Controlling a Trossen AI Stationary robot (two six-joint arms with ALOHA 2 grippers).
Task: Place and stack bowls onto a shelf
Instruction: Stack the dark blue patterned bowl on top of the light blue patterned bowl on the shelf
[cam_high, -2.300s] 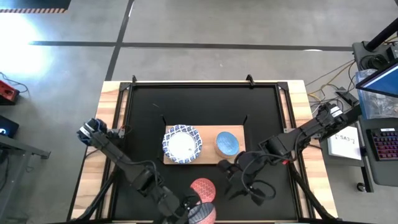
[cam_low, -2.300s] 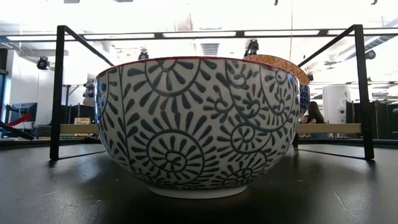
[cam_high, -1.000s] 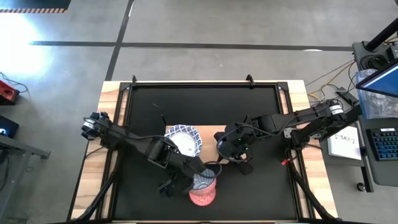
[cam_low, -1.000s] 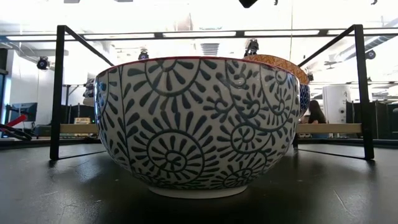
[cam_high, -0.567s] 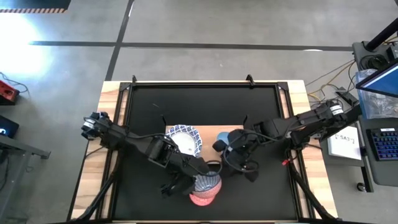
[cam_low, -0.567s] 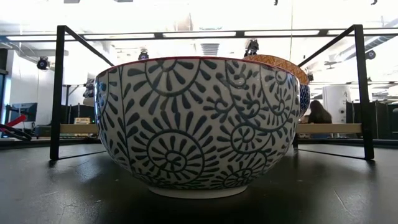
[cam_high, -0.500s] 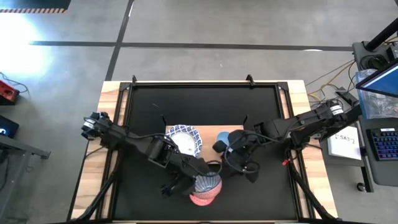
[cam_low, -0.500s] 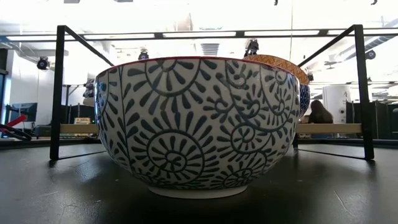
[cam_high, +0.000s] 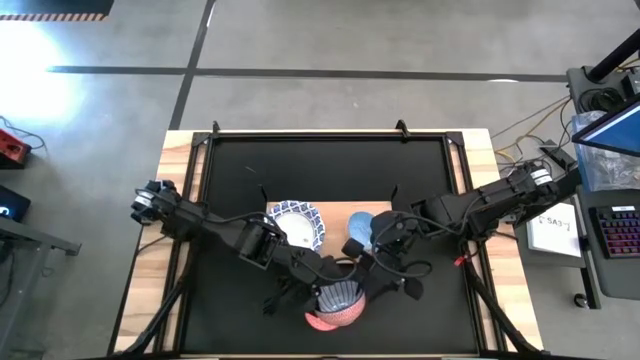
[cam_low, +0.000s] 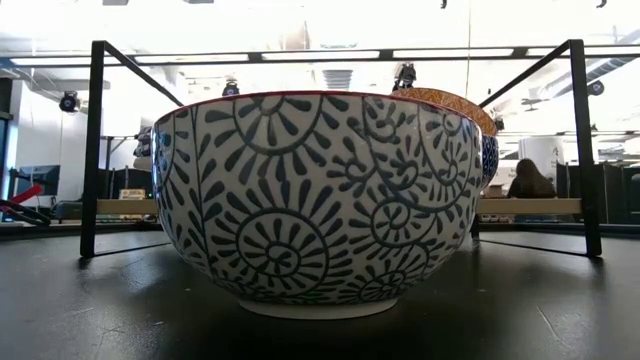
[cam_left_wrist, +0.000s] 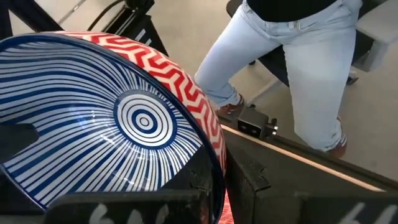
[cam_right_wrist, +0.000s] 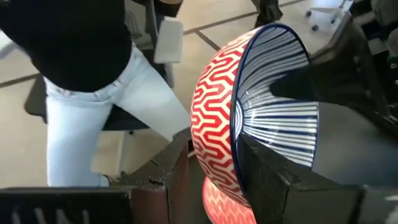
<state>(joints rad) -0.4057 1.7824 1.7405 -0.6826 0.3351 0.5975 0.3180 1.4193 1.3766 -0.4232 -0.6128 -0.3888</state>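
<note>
My left gripper (cam_left_wrist: 221, 177) is shut on a red zigzag bowl with a blue-striped inside (cam_high: 339, 296) (cam_left_wrist: 124, 124) (cam_right_wrist: 273, 106). It holds the bowl above a larger bowl with a red inside (cam_high: 326, 320) and a dark flower pattern outside (cam_low: 310, 200), which stands on its foot near the table's near edge. My right gripper (cam_right_wrist: 214, 152) (cam_high: 385, 275) is open, one finger on each side of the same bowl's rim; whether they touch it I cannot tell. The wooden shelf (cam_high: 335, 252) carries a blue-and-white bowl (cam_high: 293, 230) and a light blue bowl (cam_high: 360, 228). My left gripper pinches the red zigzag bowl's rim (cam_left_wrist: 213, 152), one finger (cam_left_wrist: 196, 190) inside the bowl and one (cam_left_wrist: 252, 180) outside on the red wall. The bowl is lifted clear and tilted, its opening turned partly sideways, above the red-inside bowl.
A black frame (cam_low: 95, 150) rings the black tabletop (cam_high: 320, 170). Behind the big bowl the low view shows an orange rim (cam_low: 455, 100) and a dark blue one (cam_low: 488, 150). A person in light jeans (cam_left_wrist: 298, 68) (cam_right_wrist: 106, 112) sits just past the table's near edge.
My right gripper has left the light blue bowl on the shelf and moved toward the near edge, up to the held bowl's rim. My left gripper has shifted the red zigzag bowl slightly to the right above the red-inside bowl.
</note>
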